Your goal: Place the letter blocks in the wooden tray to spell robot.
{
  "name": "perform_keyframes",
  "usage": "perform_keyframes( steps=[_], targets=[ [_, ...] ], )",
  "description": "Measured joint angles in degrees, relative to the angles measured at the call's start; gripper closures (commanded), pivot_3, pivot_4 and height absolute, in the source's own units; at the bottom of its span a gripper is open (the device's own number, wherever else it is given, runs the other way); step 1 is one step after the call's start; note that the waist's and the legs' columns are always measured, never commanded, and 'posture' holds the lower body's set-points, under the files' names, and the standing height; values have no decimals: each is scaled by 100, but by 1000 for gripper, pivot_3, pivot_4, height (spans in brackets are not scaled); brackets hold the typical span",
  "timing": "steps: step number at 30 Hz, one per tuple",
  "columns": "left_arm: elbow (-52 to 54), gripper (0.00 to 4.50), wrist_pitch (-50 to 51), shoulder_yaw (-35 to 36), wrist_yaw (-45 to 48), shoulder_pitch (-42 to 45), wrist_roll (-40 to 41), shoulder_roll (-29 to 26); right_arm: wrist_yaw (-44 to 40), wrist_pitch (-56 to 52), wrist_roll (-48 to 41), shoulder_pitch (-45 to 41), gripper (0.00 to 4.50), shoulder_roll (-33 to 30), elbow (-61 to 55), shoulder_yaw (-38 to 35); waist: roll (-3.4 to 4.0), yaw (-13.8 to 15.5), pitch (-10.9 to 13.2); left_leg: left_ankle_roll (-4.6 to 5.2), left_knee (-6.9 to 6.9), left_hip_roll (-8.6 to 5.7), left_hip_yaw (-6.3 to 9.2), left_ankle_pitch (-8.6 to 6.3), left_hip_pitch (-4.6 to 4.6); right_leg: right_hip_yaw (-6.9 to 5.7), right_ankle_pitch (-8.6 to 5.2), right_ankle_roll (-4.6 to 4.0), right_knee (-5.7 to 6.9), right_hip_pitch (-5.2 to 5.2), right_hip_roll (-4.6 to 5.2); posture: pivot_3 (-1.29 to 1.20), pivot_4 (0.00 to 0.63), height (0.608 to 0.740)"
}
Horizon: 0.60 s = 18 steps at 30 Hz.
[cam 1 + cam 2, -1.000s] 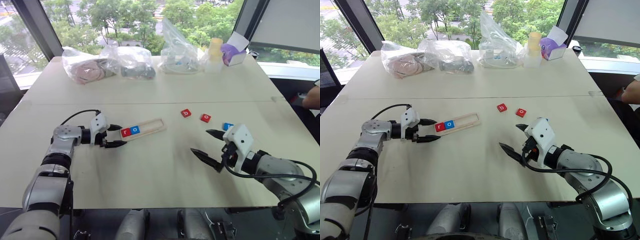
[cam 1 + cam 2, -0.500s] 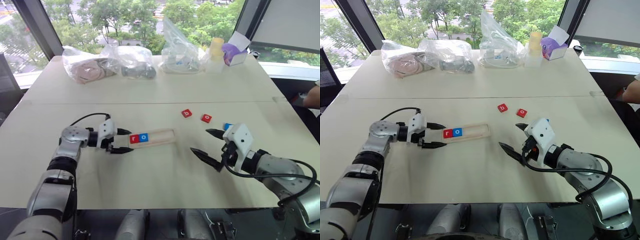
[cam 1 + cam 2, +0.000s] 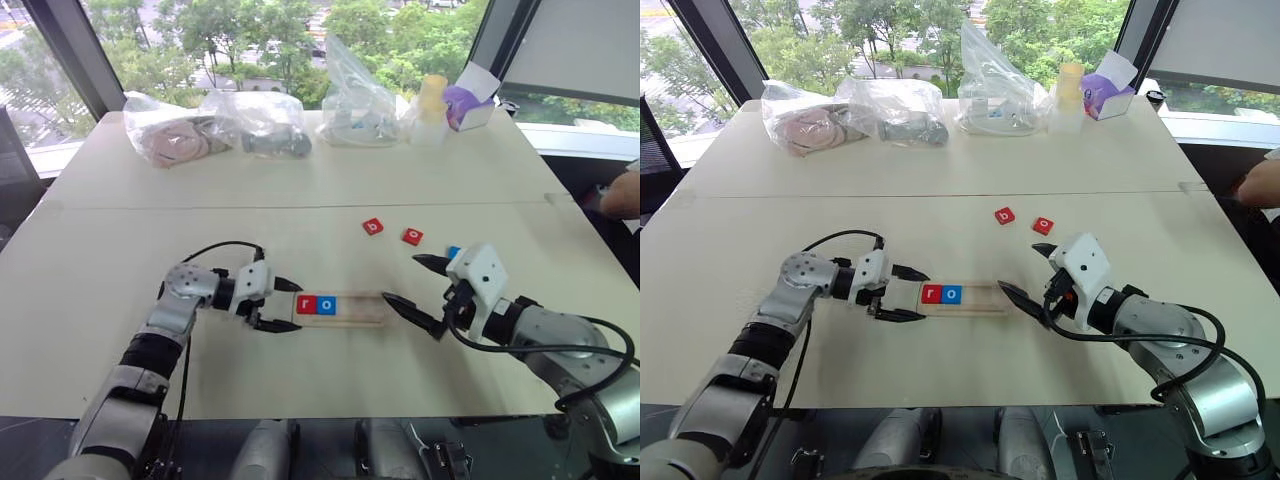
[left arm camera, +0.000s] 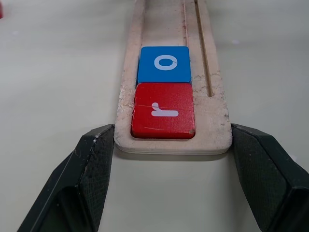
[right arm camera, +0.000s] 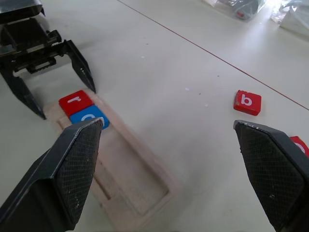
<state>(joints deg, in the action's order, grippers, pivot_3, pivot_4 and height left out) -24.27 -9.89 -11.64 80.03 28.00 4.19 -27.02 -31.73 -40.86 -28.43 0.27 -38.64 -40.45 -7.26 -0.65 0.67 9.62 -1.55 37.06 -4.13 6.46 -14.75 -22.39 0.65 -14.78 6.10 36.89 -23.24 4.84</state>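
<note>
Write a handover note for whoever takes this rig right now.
Left gripper: fingers shut on the end of the narrow light-wood tray.
Right gripper: open, holding nothing, at the tray's other end.
Done: red r tile and blue o tile sit in the recess.
Left: red b tile, red o tile and a blue tile still lie on the table.

Looks like an office or lab room by big windows

Plain white table (image 3: 300, 180), trees outside the glass, clear bags (image 3: 215, 125) of bits and a tissue box (image 3: 468, 104) piled along the far edge.
</note>
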Motion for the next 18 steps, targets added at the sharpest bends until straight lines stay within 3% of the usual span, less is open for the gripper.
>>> perform_keyframes(
  steps=[18],
  targets=[
    [2485, 1388, 1549, -333, -980, -1143, -118, -421, 82, 1, -1, 73, 0, 29, -5, 63, 2, 4, 0, 11, -17, 1, -1, -7, -3, -2, -3, -3, -58, 14, 14, 0, 150, 740]
  ],
)
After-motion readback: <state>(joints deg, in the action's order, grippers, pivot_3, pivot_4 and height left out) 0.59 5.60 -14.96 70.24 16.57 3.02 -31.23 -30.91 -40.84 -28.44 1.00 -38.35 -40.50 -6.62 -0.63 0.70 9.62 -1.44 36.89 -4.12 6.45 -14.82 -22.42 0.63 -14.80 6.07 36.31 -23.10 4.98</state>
